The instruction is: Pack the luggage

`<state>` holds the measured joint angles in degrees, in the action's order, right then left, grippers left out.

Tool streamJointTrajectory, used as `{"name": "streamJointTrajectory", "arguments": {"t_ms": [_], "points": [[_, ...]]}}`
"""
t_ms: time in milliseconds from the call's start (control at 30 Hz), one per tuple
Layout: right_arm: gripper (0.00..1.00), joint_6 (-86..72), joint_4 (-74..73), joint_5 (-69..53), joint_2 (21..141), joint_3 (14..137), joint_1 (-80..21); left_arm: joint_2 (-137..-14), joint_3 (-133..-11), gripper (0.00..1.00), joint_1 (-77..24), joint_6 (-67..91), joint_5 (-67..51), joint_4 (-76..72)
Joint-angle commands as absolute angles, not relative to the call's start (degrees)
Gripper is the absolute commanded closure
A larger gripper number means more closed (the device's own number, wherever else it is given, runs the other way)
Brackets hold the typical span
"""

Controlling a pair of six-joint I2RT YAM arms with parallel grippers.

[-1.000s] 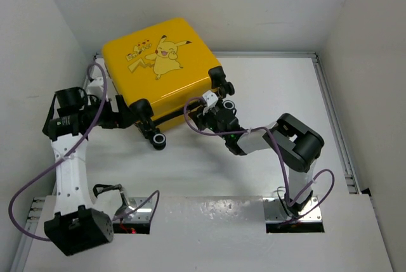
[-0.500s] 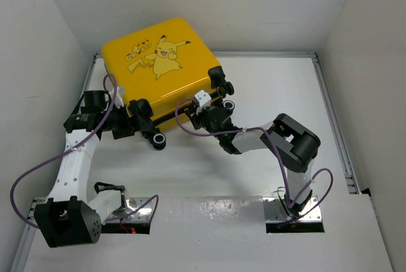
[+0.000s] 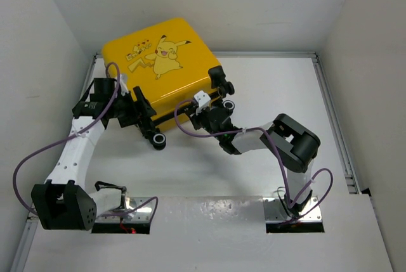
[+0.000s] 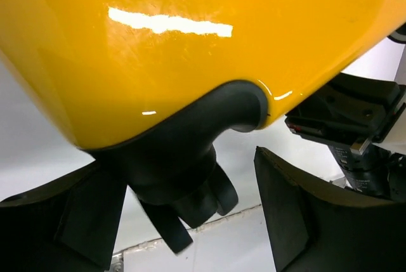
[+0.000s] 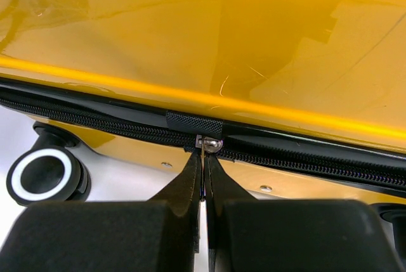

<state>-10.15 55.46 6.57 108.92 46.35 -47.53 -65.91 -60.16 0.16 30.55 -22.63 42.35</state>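
The yellow luggage (image 3: pixel 158 63) lies closed at the back left, Pikachu lid up, black zipper seam (image 5: pixel 95 126) along its front side. My left gripper (image 3: pixel 136 115) is open at the case's front left corner. In the left wrist view the gripper (image 4: pixel 184 215) has its jaws standing either side of the black wheel mount (image 4: pixel 190 170) under the yellow shell (image 4: pixel 190 31), with no grip showing. My right gripper (image 3: pixel 207 115) is at the middle of the front side. In the right wrist view it (image 5: pixel 203 158) is shut on the zipper pull tab, just below the metal slider (image 5: pixel 209 144).
A black caster (image 3: pixel 158 140) sticks out at the front left corner, and two more (image 3: pixel 225 88) at the right corner. One caster with a white ring (image 5: pixel 41 174) shows left of my right fingers. Walls stand close behind and left of the case. White table (image 3: pixel 285 88) lies to the right.
My left arm has swung in toward the suitcase and its gripper now straddles the front left wheel mount. My right gripper shifted slightly left along the zipper, then held still.
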Motion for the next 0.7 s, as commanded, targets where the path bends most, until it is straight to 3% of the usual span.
{"name": "streamJointTrajectory", "arguments": {"t_ms": [0, 67, 167, 267, 300, 433, 667], "points": [[1.0, -9.58, 57.57, 5.45, 109.07, 47.72, -48.43, -67.32, -59.86, 0.2, -1.85, 33.4, -23.64, 36.13], [1.0, -9.58, 57.57, 5.54, 109.25, 47.81, -48.34, -67.32, -59.24, 0.24, -3.86, 33.92, -21.11, 36.12], [1.0, -9.75, 57.74, 5.8, 109.25, 47.73, -48.34, -67.32, -58.71, 0.36, -4.39, 33.93, -17.6, 36.12], [1.0, -9.76, 57.75, 6.06, 109.25, 47.64, -48.34, -68.64, -58.18, 0.58, -4.39, 33.93, -14.7, 36.73], [1.0, -9.58, 57.83, 6.06, 108.99, 47.46, -48.34, -69.16, -58.18, 0.73, -4.39, 33.93, -13.2, 37.7], [1.0, -9.06, 57.57, 7.29, 107.67, 46.5, -47.82, -70.4, -59.33, 1.0, -3.78, 32.7, -6.51, 39.46], [1.0, -11.87, 54.4, 13.61, 104.33, 41.4, -41.59, -69.87, -60.38, 1.0, 3.05, 30.42, -5.09, 39.99]]}}
